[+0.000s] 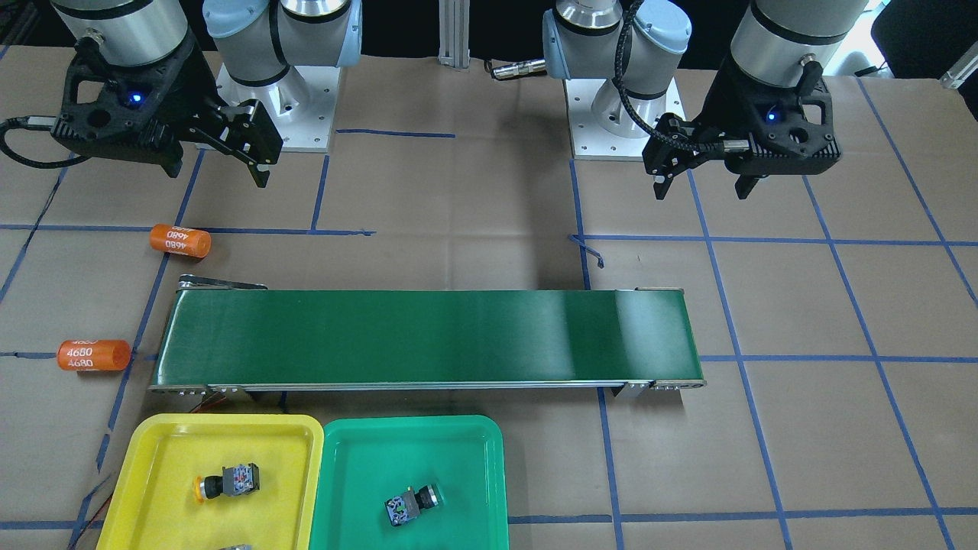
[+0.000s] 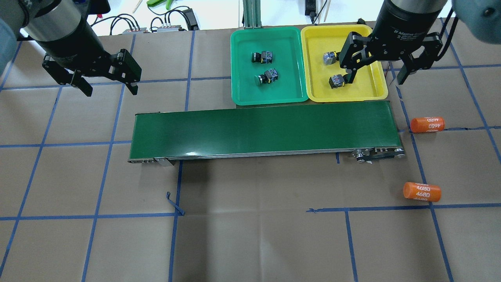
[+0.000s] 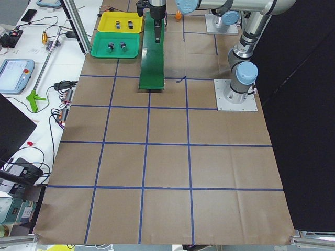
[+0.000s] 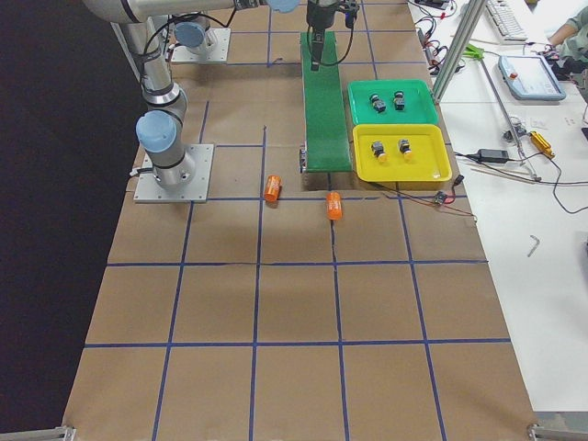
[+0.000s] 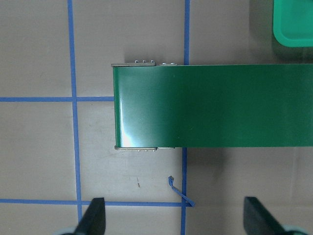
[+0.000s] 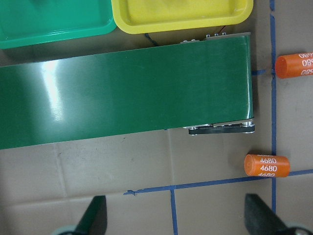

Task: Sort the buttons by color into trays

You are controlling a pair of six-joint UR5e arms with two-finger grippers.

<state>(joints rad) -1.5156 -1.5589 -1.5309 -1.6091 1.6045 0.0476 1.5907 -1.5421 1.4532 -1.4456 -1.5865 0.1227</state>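
Two green-capped buttons lie in the green tray. Beside it, the yellow tray holds two yellow-capped buttons. In the front-facing view, one button shows in the yellow tray and one in the green tray. My right gripper hangs open and empty above the belt's right end. My left gripper is open and empty over the belt's left end.
A long dark-green conveyor belt lies in front of the trays with nothing on it. Two orange cylinders marked 4680 lie off its right end. Blue tape lines grid the brown table.
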